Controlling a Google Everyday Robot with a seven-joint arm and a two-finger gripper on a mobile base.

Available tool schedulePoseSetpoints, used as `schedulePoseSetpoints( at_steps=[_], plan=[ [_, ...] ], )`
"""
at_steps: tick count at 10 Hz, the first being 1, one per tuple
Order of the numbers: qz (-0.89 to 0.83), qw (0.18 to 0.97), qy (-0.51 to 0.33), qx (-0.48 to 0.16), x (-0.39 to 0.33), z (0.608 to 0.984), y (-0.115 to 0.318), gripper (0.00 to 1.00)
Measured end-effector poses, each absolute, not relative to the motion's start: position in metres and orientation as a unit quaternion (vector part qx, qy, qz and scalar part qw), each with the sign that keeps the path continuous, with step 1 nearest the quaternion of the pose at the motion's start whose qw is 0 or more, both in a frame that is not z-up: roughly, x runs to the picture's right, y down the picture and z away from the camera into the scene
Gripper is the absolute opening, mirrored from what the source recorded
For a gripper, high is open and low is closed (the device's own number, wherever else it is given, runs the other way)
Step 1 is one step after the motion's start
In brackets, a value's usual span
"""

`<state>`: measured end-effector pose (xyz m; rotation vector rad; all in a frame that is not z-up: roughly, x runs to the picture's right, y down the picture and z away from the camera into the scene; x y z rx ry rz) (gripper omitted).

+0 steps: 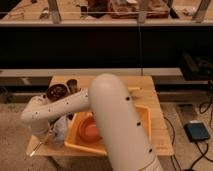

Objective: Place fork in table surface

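- Arm (117, 120): big white arm rising from the near edge, then bending across to the left side of the counter (160, 125), w/ the elbow hanging past the left edge.
- Claw (54, 134): down low over the front-left part of the counter, just beside the left wall of the yellow tub (145, 117). Can't tell if it's apart, together or clamped on anything; the grey mass between it and the tub is a separate cloth-like thing.
- Fork (38, 147): thin pale sliver at the front-left corner of the counter, slanting from that corner up twd the claw. The upper end runs in under the claw; can't tell whether it's gripped or only lying on the wood.
- Yellow tub: sits on the front half of the counter, partly hidden behind the arm, w/ an orange bowl (89, 131) inside near its left end.
- Back-left of counter: dark bowl (56, 91) w/ brownish contents, and a small dark cup (73, 85) just beside it to the right.
- Back edge, right of the arm: short yellowish obj. (134, 89), can't tell what it is.
- Floor, right of the counter: grey-blue box (197, 132) w/ a cable.
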<state>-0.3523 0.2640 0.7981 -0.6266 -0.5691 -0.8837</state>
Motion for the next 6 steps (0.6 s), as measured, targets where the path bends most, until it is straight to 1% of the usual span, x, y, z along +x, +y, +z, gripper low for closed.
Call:
schedulePoseSetpoints(
  at_steps=[6],
  plan=[
    [-0.417,0.818,-0.269,-0.292,-0.3513,0.7990,0.2620,0.11]
  ],
)
